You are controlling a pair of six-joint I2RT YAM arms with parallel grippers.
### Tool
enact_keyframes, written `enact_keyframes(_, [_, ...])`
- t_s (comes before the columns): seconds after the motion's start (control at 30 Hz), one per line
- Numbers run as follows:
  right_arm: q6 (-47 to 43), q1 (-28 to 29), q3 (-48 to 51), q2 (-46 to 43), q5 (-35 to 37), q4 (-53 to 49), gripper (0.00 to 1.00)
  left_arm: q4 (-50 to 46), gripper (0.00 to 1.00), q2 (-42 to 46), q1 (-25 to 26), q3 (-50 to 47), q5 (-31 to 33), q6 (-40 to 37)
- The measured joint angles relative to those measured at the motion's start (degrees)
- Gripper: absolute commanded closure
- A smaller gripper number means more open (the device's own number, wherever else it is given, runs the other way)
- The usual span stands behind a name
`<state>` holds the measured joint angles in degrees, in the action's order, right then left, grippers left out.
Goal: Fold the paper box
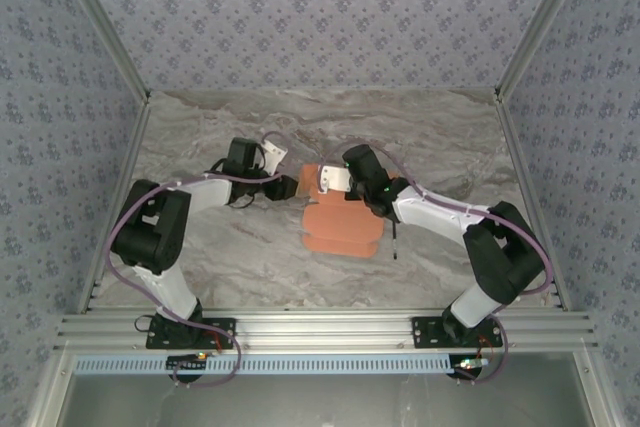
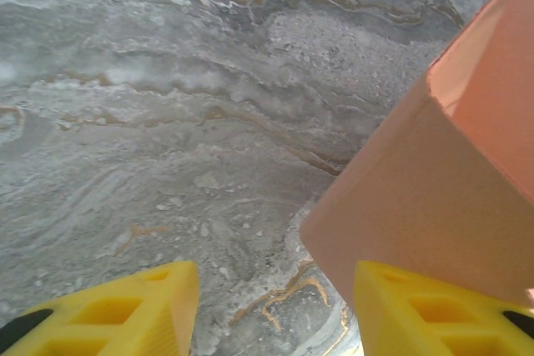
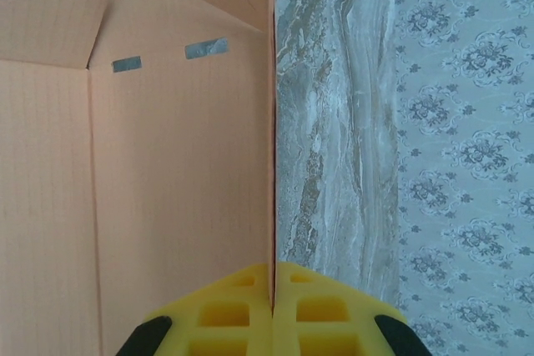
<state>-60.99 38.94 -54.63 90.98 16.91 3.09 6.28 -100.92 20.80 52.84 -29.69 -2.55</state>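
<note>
The paper box [image 1: 342, 227] is salmon-orange card lying partly folded at the table's middle, with flaps spread toward the front. In the right wrist view, one panel of the paper box [image 3: 175, 172] stands on edge, and my right gripper [image 3: 273, 279] is shut on that thin wall. From the top, the right gripper [image 1: 333, 180] sits at the box's far edge. My left gripper [image 1: 286, 188] is just left of the box. Its yellow fingers [image 2: 138, 310] stand open over bare table, and a raised corner of the paper box [image 2: 434, 198] rests against the right one.
A thin dark stick [image 1: 396, 243] lies on the marble table [image 1: 220, 247] just right of the box, under the right arm. Patterned walls close in the back and both sides. A metal rail [image 1: 320, 332] runs along the near edge.
</note>
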Motion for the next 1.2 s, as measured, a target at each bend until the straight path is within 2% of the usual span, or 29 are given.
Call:
enact_keyframes(0.57, [-10.93,1.40,10.54,1.38,6.60,21.97,0.99,4.68,0.49,-1.97,0.72,0.00,-7.65,-1.38])
enact_keyframes(1.2, [-11.50,1.75,10.84,1.44,7.78,24.35,1.00,7.72,0.52,-2.75,0.76,0.00,-13.86,-2.40])
